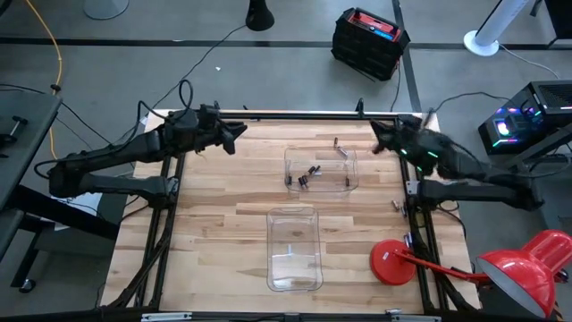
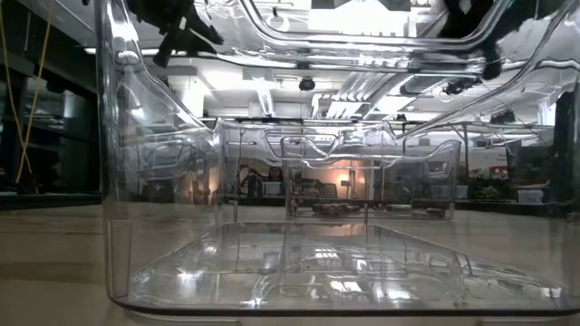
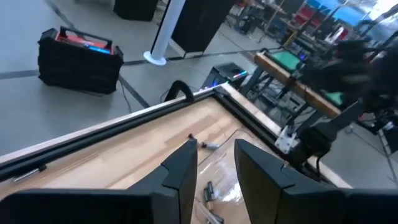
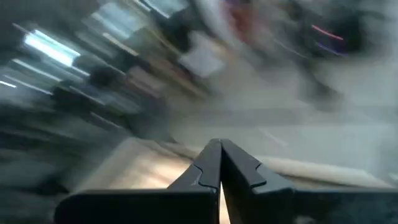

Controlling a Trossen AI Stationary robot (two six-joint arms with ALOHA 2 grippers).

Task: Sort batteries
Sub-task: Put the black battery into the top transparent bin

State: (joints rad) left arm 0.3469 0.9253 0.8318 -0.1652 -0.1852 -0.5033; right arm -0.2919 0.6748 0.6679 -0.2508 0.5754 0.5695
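Overhead, left gripper (image 1: pixel 239 134) sits at ten o'clock, fingers parted, apparently empty; right gripper (image 1: pixel 375 134), closed, at two; batteries (image 1: pixel 304 177) between.

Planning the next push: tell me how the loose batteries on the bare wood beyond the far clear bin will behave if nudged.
The batteries are small cylinders lying on smooth wooden table, so they will probably roll. They look light and hard, likely skidding off fingers.

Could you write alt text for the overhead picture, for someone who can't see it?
Seen from above, two dark robot arms reach in over a wooden table: the left gripper at its far left, the right gripper at its far right. Between them sits a clear tray holding a few small batteries, with an empty clear tray nearer the front.
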